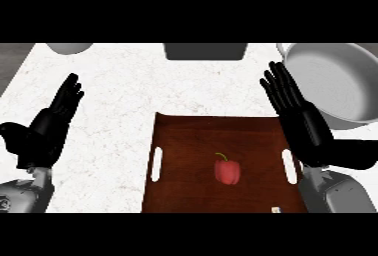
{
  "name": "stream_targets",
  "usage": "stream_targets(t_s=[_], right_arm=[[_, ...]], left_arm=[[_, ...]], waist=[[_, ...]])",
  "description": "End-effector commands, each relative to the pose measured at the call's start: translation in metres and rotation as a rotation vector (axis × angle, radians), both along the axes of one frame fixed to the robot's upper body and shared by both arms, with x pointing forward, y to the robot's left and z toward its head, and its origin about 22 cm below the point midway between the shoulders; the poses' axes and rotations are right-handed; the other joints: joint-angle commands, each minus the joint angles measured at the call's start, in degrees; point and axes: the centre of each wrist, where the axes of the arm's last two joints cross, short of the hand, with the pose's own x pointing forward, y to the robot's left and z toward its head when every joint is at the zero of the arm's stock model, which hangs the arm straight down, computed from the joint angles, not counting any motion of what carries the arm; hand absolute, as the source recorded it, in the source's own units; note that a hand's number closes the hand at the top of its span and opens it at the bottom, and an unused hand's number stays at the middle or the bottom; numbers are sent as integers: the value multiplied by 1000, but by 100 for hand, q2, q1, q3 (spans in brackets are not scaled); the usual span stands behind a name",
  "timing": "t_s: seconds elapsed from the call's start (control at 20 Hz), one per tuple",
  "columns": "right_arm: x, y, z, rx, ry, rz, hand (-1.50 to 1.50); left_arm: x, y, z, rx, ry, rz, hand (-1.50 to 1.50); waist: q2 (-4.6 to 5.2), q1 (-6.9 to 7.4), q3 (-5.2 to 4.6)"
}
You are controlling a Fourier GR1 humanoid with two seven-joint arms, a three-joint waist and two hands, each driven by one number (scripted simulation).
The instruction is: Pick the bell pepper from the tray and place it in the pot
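Lying on the brown tray point(192, 131), the red bell pepper point(227, 172) is sitting untouched while we are holding our left hand point(46, 131) and right hand point(301, 120) flat, fingers straight, on either side of the tray.

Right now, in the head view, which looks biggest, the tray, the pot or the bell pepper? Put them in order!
1. The tray looks biggest.
2. The pot comes next, though the picture's edge cuts part of it off.
3. The bell pepper is clearly smallest.
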Motion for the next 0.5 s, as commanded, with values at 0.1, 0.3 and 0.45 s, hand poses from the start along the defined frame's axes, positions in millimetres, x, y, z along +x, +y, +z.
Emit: stream_targets(t_s=[0.1, 0.3, 0.45], right_arm=[[-19, 17, -39, -289, 60, -74, 150], [-10, -44, -43, -824, -34, -294, 150], [-25, -4, -35, -568, -340, -562, -150]], left_arm=[[-11, -12, -33, -24, 146, -90, 0], [-19, -13, -59, -51, 279, -98, 0], [-31, -9, -79, -95, 359, -110, 0]], waist=[[-5, -15, 36], [-83, -382, -204], [-131, -438, 9]])
